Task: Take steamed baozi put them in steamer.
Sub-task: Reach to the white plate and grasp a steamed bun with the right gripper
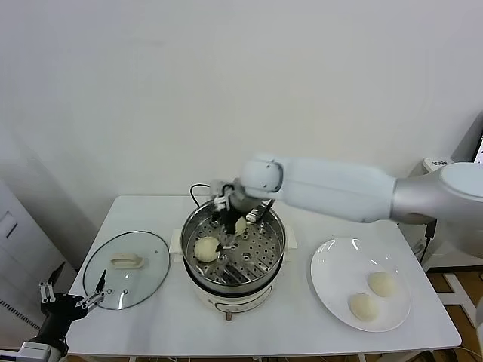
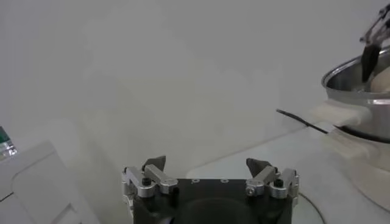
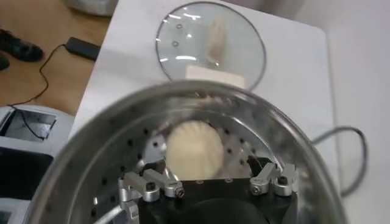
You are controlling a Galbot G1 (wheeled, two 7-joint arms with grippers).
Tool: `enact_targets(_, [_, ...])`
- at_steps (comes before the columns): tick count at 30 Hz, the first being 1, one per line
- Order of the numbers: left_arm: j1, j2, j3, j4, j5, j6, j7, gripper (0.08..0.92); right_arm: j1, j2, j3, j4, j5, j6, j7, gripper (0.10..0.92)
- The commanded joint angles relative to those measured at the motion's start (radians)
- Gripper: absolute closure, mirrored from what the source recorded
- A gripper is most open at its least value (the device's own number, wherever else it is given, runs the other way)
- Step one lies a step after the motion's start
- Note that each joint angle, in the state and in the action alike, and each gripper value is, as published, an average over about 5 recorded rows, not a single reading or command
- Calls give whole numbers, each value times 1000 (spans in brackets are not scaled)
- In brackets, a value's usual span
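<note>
The steamer (image 1: 273,255) stands mid-table, and its steel wall (image 3: 91,131) fills the right wrist view. One baozi (image 1: 206,249) lies on the perforated floor at its left side. My right gripper (image 1: 237,224) reaches down into the pot and is open, with a second baozi (image 1: 241,225) showing between its fingers. In the right wrist view a baozi (image 3: 195,149) rests on the floor just ahead of the right gripper (image 3: 207,165), and neither fingertip presses on it. Two more baozi (image 1: 383,283) (image 1: 364,306) lie on the white plate (image 1: 332,264). My left gripper (image 1: 73,292) (image 2: 206,163) is parked open and empty.
A glass lid (image 1: 124,271) (image 3: 210,42) with a white handle lies flat on the table left of the steamer. The steamer's black cord (image 1: 195,192) runs off behind it. My left gripper hangs off the table's front left corner, with the steamer's rim (image 2: 353,79) far to its side.
</note>
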Motion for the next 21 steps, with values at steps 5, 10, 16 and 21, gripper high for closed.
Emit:
enact_targets(5, [-7,12,8,-1,-2,1,-1,177,202,-330,-42,3,-190,145,-433,203])
enact_targets(10, [-8,10,15,-6,0,1,-3,177,86,-477,-26,7,-335,203,-457,203])
enact_targets(16, [-8,8,17,-13,5,7,-4,177,-99,-583,-13,56,-519,283,-412,203])
enact_targets(21, [1,4,19,-19,9,7,-5,177,-234,-610,0,72,-587,296,-362,203])
